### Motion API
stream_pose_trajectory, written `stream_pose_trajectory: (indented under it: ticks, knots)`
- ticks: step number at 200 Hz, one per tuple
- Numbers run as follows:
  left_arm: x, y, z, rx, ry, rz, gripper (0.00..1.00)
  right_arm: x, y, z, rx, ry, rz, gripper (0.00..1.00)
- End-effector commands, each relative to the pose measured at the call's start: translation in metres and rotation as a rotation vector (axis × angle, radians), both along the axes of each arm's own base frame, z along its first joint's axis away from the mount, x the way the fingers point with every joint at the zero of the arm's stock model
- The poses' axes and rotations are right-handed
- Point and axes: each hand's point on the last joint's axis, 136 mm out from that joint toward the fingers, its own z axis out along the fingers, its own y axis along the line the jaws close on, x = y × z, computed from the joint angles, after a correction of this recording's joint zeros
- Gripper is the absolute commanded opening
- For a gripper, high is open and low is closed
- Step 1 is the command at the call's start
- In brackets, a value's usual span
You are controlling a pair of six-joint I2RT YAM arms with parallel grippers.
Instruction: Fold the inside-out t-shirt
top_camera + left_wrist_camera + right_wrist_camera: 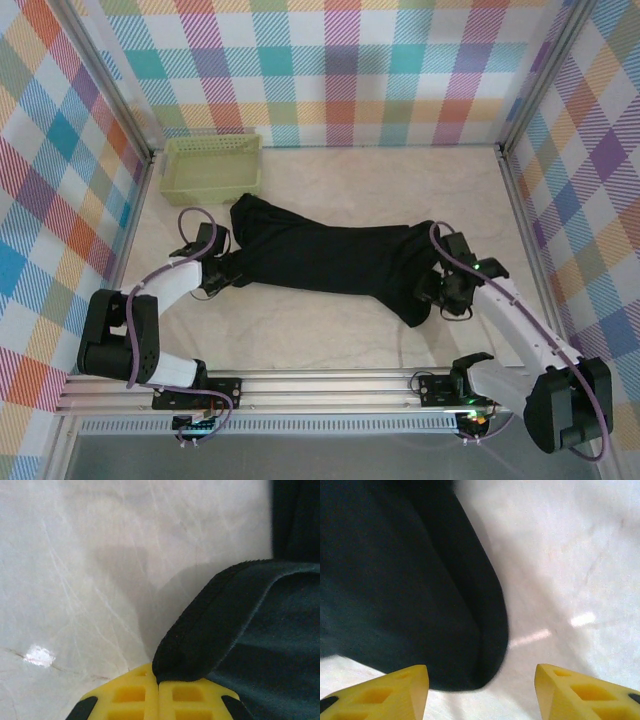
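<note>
The inside-out t-shirt (pixel 330 260), plain black, lies stretched in a long band across the middle of the table. At its left end, my left gripper (pixel 222 266) is shut on it. In the left wrist view, the yellow fingers (pixel 190 700) pinch a thick black hem of the t-shirt (pixel 235 625) where they meet. My right gripper (pixel 442 290) is at the right end of the cloth and stands open. In the right wrist view, its yellow fingertips (pixel 405 690) are spread wide, with a rounded edge of the t-shirt (pixel 410 595) lying flat on the table between them.
A pale yellow-green lattice basket (pixel 213 167) stands in the back left corner, just beyond the shirt's far left end. Checked walls enclose the table on three sides. Bare pale tabletop (pixel 300 335) lies in front of the shirt and behind it.
</note>
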Motion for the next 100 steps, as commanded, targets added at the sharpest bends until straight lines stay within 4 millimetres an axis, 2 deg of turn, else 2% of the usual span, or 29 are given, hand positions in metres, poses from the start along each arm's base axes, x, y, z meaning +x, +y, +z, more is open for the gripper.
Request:
stream_pose_trajectory:
  ticks: [1, 29, 42, 53, 70, 100]
  knots:
    - [0.013, 0.012, 0.014, 0.047, -0.038, 0.031, 0.03, 0.035, -0.005, 0.011, 0.004, -0.087, 0.008, 0.59]
    - [0.014, 0.011, 0.018, 0.042, -0.045, 0.028, 0.03, 0.071, 0.003, 0.014, 0.048, -0.139, 0.047, 0.59]
    - [0.015, 0.01, 0.019, 0.035, -0.045, 0.026, 0.04, 0.085, -0.005, 0.017, 0.001, -0.146, 0.028, 0.58]
    - [0.015, 0.01, 0.02, 0.034, -0.046, 0.025, 0.04, 0.091, -0.015, 0.019, -0.032, -0.133, -0.012, 0.53]
    - [0.016, 0.009, 0.021, 0.029, -0.044, 0.025, 0.04, 0.089, -0.029, 0.015, -0.065, -0.094, -0.068, 0.43]
    - [0.017, 0.007, 0.022, 0.017, -0.049, 0.025, 0.04, 0.073, -0.041, -0.003, -0.087, -0.065, -0.118, 0.37]
